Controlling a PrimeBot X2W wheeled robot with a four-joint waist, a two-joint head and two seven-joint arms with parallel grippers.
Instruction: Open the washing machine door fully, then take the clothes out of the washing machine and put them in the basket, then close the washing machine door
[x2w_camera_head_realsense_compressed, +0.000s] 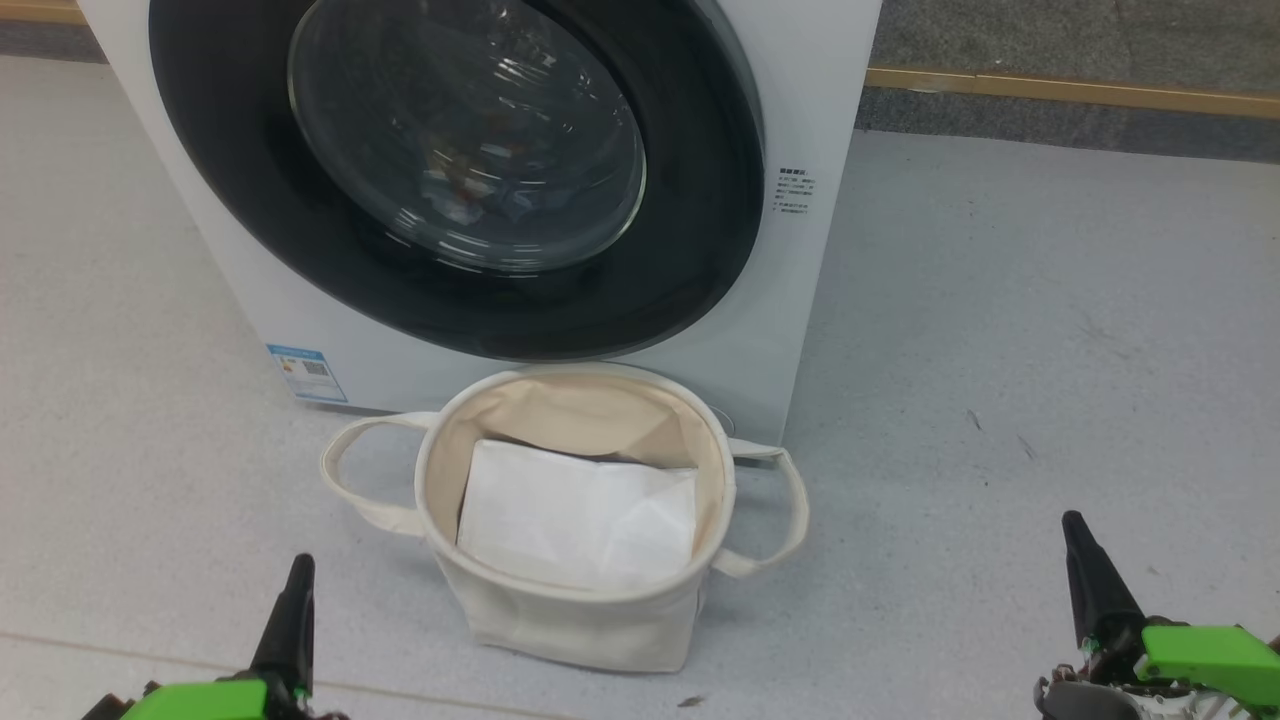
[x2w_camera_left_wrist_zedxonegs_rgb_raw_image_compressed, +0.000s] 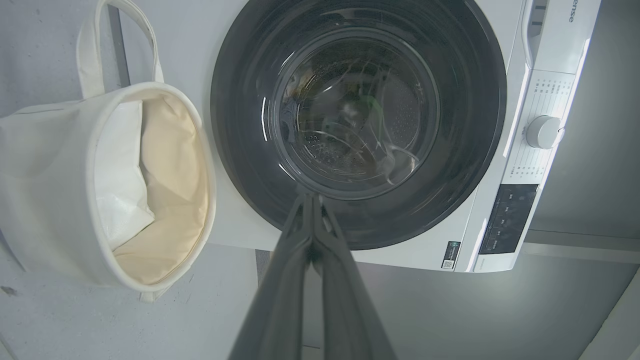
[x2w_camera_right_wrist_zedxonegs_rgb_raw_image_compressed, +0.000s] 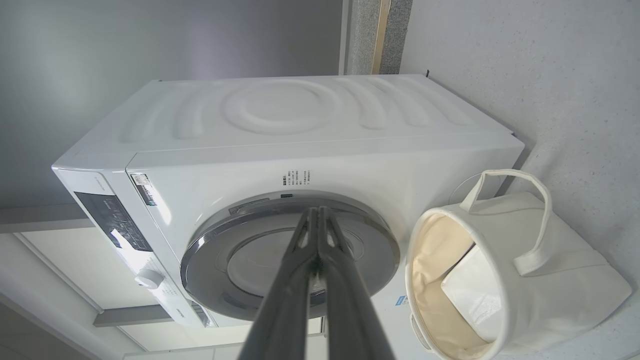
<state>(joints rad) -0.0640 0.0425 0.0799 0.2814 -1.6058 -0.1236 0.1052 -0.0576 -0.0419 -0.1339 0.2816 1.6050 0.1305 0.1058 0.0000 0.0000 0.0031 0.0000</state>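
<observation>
The washing machine (x2w_camera_head_realsense_compressed: 815, 110) stands straight ahead on the floor. Its door (x2w_camera_head_realsense_compressed: 690, 240) sits flush against the front, black rim around a bulging glass window. Through the glass the clothes (x2w_camera_head_realsense_compressed: 468, 185) show only as dim orange and blue patches. The cream basket (x2w_camera_head_realsense_compressed: 580, 625) stands on the floor just in front of the machine. My left gripper (x2w_camera_head_realsense_compressed: 299, 575) is shut and empty at the lower left, short of the basket. My right gripper (x2w_camera_head_realsense_compressed: 1078, 535) is shut and empty at the lower right. In the left wrist view the shut fingers (x2w_camera_left_wrist_zedxonegs_rgb_raw_image_compressed: 300, 260) point at the door (x2w_camera_left_wrist_zedxonegs_rgb_raw_image_compressed: 450, 125).
A plain white sheet (x2w_camera_head_realsense_compressed: 580, 520) lies folded inside the basket. Pale grey floor (x2w_camera_head_realsense_compressed: 1050, 350) spreads to the right of the machine. A wood-trimmed step (x2w_camera_head_realsense_compressed: 1080, 95) runs along the back right. The control panel and knob (x2w_camera_left_wrist_zedxonegs_rgb_raw_image_compressed: 544, 132) sit beside the door.
</observation>
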